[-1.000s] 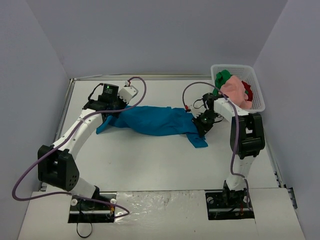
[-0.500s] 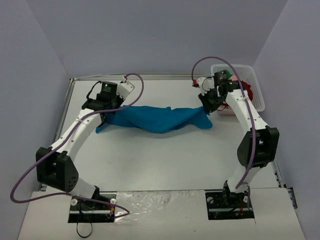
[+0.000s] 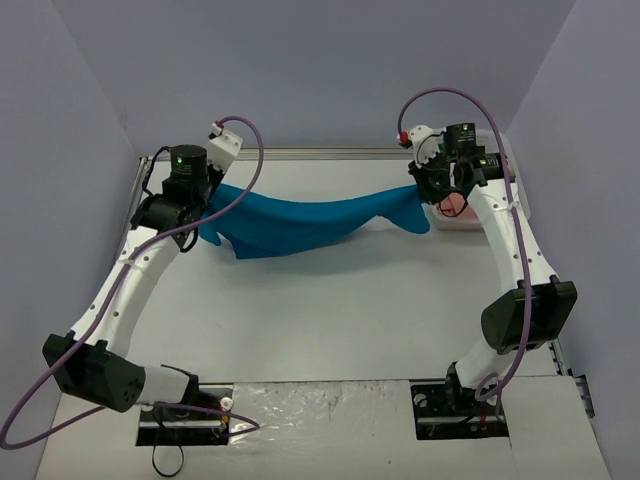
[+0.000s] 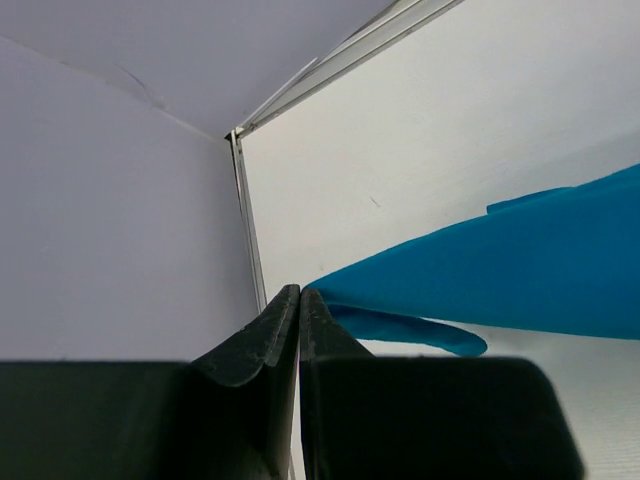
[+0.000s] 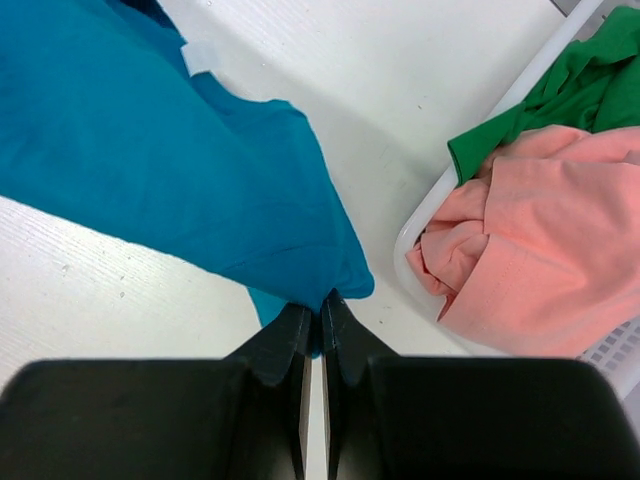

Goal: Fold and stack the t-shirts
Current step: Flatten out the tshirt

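The teal-blue t-shirt [image 3: 300, 224] hangs stretched between my two grippers above the table, sagging in the middle. My left gripper [image 3: 205, 195] is shut on its left end; in the left wrist view the gripper [image 4: 299, 295] pinches the cloth [image 4: 520, 270]. My right gripper [image 3: 428, 192] is shut on its right end, and the right wrist view shows the gripper [image 5: 312, 312] clamped on the cloth [image 5: 150, 150]. The pink t-shirt [image 5: 540, 250] and the green t-shirt [image 5: 570, 80] lie in the white mesh basket [image 5: 420, 225]. The red t-shirt is hidden.
The basket [image 3: 500, 150] stands at the back right, mostly behind my right arm. Grey walls close in the table on the left, back and right. A metal rail [image 4: 330, 75] runs along the table's back edge.
Both grippers have risen and moved back and apart, lifting the teal-blue shirt off the table and stretching it out. The right gripper moved mostly upward and is now beside the basket.
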Tool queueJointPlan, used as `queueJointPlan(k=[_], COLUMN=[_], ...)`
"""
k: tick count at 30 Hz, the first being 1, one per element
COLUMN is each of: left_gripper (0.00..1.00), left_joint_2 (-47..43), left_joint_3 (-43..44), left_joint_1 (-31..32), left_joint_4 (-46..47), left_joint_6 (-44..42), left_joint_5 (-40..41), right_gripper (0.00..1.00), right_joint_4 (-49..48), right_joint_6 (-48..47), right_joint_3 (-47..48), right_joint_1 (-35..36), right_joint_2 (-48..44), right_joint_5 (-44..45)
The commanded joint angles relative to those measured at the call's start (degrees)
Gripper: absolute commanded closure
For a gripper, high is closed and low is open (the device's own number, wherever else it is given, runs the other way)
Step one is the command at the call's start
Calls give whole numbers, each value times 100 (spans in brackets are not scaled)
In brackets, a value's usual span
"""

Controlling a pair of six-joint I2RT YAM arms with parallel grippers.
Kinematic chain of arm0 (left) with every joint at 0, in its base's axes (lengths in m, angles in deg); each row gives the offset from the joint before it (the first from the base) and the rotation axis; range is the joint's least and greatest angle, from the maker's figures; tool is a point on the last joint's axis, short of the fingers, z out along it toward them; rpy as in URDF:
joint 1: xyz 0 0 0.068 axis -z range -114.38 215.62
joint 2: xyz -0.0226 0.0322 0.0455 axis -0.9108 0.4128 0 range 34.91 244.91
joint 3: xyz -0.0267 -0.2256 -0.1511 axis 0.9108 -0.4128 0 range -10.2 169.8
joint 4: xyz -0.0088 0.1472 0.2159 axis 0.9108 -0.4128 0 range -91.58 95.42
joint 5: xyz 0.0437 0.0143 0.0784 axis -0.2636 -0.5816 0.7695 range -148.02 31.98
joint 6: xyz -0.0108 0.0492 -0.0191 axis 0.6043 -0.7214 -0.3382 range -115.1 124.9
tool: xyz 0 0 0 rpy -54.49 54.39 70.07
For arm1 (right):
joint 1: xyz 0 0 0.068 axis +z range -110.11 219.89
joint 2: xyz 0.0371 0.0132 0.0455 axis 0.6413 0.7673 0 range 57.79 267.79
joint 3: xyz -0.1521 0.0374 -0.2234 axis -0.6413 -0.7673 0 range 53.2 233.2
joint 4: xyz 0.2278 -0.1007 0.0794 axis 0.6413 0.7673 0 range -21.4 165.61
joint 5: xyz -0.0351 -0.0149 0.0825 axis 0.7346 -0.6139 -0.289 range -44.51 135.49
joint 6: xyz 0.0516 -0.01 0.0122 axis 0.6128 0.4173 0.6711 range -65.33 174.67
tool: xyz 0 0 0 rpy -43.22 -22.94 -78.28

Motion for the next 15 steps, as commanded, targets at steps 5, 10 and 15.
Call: queueJointPlan(k=[5, 10, 15], left_gripper=[98, 98, 98], left_joint_2=[-334, -457, -501], left_joint_3=[82, 11, 38], left_joint_1=[-56, -56, -56], left_joint_4=[417, 752, 787], left_joint_6=[-29, -64, -90], left_joint_5=[664, 1025, 1105], right_gripper=[100, 100, 100], right_joint_4=[47, -67, -147], right_joint_6=[176, 203, 177], right_joint_3=[422, 422, 176], right_joint_1=[-12, -21, -21], right_joint_2=[-263, -404, -650], right_joint_5=[309, 414, 344])
